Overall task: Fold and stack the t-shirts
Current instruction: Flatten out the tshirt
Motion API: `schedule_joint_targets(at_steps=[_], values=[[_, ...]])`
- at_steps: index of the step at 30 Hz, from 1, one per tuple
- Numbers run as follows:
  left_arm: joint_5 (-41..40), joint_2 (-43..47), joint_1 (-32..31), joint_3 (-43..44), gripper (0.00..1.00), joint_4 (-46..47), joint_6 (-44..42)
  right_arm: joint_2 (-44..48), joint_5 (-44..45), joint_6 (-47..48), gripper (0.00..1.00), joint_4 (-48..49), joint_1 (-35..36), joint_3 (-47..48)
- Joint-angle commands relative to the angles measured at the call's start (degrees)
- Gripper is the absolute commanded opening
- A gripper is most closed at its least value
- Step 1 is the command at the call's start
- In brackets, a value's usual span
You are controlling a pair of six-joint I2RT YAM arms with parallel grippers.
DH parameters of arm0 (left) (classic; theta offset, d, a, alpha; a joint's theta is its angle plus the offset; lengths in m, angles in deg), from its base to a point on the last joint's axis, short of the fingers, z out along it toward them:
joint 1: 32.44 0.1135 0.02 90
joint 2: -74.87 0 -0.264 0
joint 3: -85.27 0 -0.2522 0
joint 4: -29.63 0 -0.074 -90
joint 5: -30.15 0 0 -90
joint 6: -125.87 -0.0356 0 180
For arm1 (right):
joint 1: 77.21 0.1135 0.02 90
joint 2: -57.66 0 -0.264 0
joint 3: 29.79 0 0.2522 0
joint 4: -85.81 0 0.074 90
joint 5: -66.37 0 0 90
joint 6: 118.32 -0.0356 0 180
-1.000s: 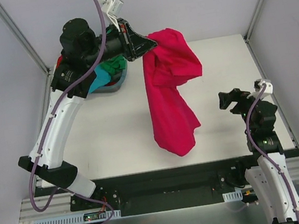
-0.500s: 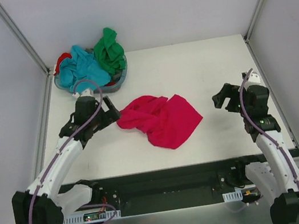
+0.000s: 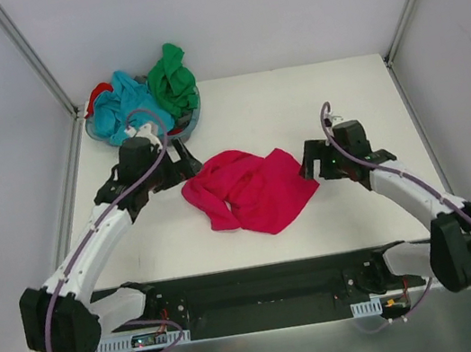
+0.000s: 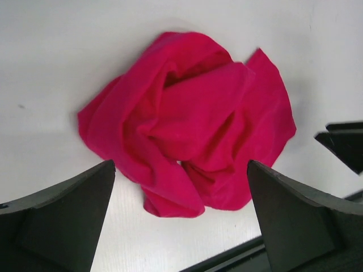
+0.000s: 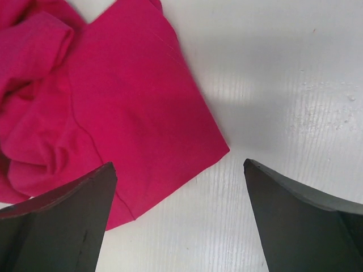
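Observation:
A crimson-pink t-shirt (image 3: 252, 189) lies crumpled in a heap on the white table (image 3: 331, 95), held by nothing. My left gripper (image 3: 186, 162) stands open just left of the heap, looking across it; in the left wrist view the t-shirt (image 4: 187, 124) sits beyond the gripper (image 4: 180, 164), whose fingers are spread wide. My right gripper (image 3: 308, 161) is open at the shirt's right edge. Between the fingers of that gripper (image 5: 178, 164), the right wrist view shows a flat corner of the t-shirt (image 5: 113, 102) and bare table. Turquoise (image 3: 127, 104), green (image 3: 171, 80) and red (image 3: 96, 96) t-shirts are piled at the back left.
The piled shirts fill a small grey basket (image 3: 193, 124) in the table's back left corner, close behind my left arm. Frame posts stand at the back corners. A black rail (image 3: 254, 282) runs along the near edge.
The left gripper held the crimson-pink shirt up high, then let it go; it now lies heaped on the table. Both arms have come down and in to either side of it.

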Motion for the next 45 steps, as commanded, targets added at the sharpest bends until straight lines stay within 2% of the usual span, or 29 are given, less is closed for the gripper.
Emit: schedule_joint_targets(at_steps=[1,4,7,14,18,21,23,29,32,35,45], values=[[9.56,-6.65,-4.01,7.14,0.99,4.65,-4.38,-8.71,6.04,-1.94,0.99,-2.66,2.7,5.93],[8.16,-12.98,-8.41,13.03,0.99,4.92,-6.23,-15.22,5.32,-3.43,0.9,-3.45,2.97,9.44],[7.97,-20.27,-11.66,18.83,0.99,4.74,-9.04,-19.62,8.13,-4.32,0.86,-3.98,3.85,11.47],[8.68,-39.69,-14.31,34.64,0.99,-0.61,-14.75,-25.26,6.92,-5.02,0.78,-3.72,5.34,12.62],[8.68,-45.86,-15.27,40.9,0.99,-3.6,-16.69,-26.84,6.12,-4.93,0.72,-3.01,6.4,12.62],[4.22,-49.02,-16.42,43.62,0.99,-5.62,-18.19,-28.25,5.86,-5.37,0.63,-3.01,7.27,12.62],[2.0,-51.48,-16.86,45.91,0.99,-8.25,-18.8,-28.43,6.9,-5.72,0.49,-2.84,7.89,12.27],[-0.02,-56.15,-18.79,49.87,0.99,-12.04,-21.35,-25.09,12.88,-6.69,0.2,-1.52,8.68,9.98],[-1.86,-57.12,-20.19,50.31,0.98,-12.66,-22.84,-22.81,14.29,-6.25,0.1,-1.17,8.68,8.58],[-4.41,-58.17,-20.9,50.75,0.98,-13.53,-22.94,-20.52,14.9,-5.55,0.08,-0.2,8.77,7.26],[-7.67,-62.65,-22.13,55.06,0.84,-15.82,-23.29,-19.46,14.29,-4.58,0.03,0.06,8.77,6.2]])
